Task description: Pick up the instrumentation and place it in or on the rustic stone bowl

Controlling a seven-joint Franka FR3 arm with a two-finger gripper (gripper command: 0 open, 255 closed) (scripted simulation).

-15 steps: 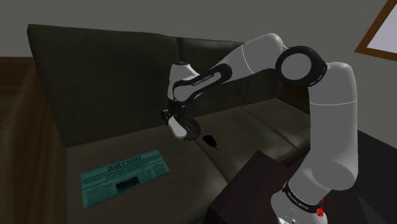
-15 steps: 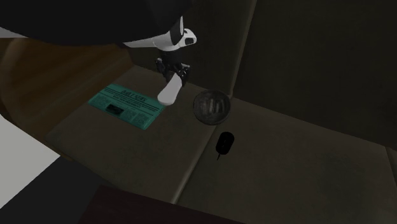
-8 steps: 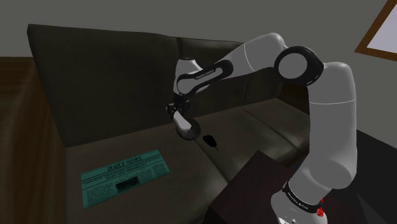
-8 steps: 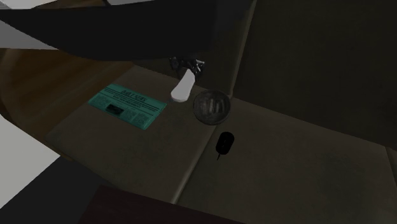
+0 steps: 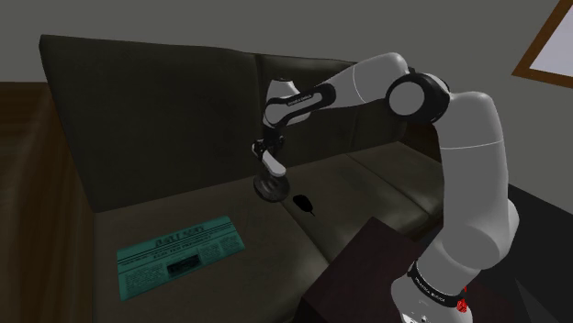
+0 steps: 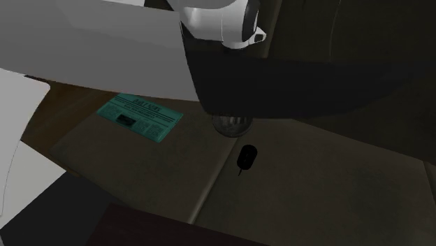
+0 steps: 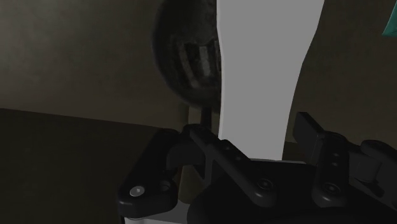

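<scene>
Shoulder: pincer (image 5: 265, 150) clenched on white instr. (image 5: 272, 166), hung just above stone bowl (image 5: 269, 189) on sofa seat (image 5: 184, 206).
2nd ext.: bowl part-hidden under arm (image 6: 216, 21).
Wrist: instr. long axis ran straight out from pincer, toward bowl.

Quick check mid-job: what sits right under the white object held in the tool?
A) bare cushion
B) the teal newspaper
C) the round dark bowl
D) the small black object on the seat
C: the white object clasped in the tool hangs just above the bowl in the shoulder view, with the newspaper and the black object off to either side.
</scene>
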